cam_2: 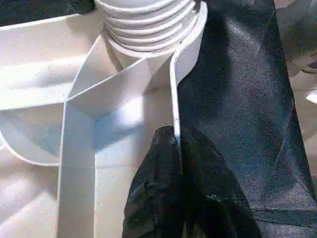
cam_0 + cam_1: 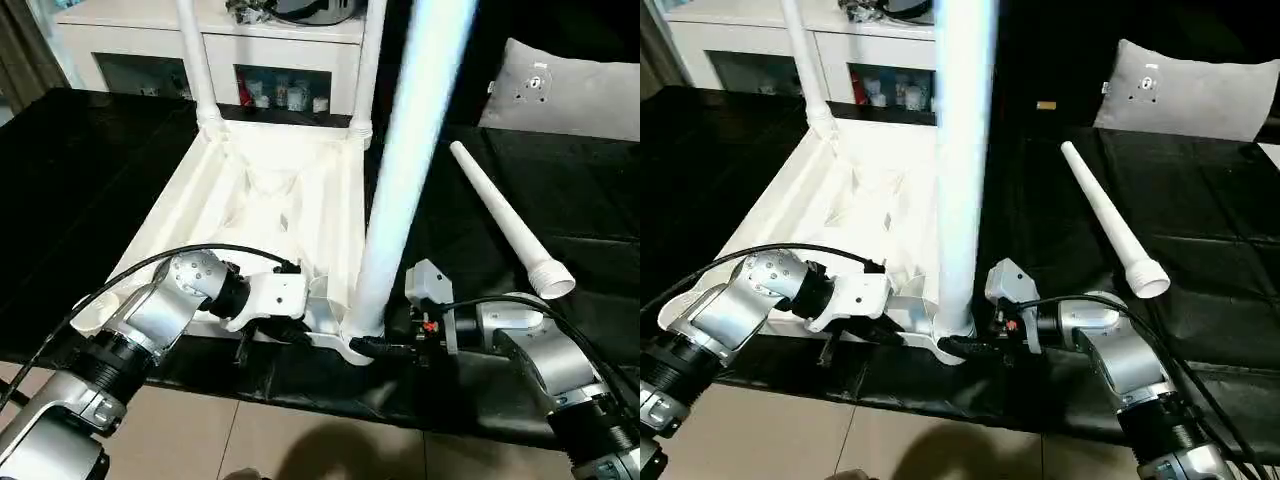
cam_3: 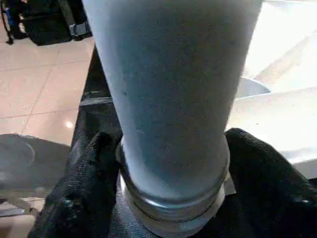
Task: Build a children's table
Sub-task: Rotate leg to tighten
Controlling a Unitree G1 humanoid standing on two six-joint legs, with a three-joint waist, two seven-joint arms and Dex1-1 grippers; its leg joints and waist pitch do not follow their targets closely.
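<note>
Leg point(image 3: 171, 99) base — between right gripper point(image 3: 168, 183) fingers

Smooth white plastic tabletop point(image 2: 270, 200) and legs point(image 2: 505, 215) on glossy black cloth point(image 2: 90, 190).

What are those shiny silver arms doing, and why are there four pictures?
They belong to a robot building a children's table. Two pictures come from its head, two from cameras on its wrists. The white tabletop lies upside down on a black cloth. The left gripper pinches a thin rib of the tabletop near the corner. The right gripper's fingers sit on either side of the base of a standing leg at the near corner. Two more legs stand at the far corners, and a spare leg lies nearby.
</note>
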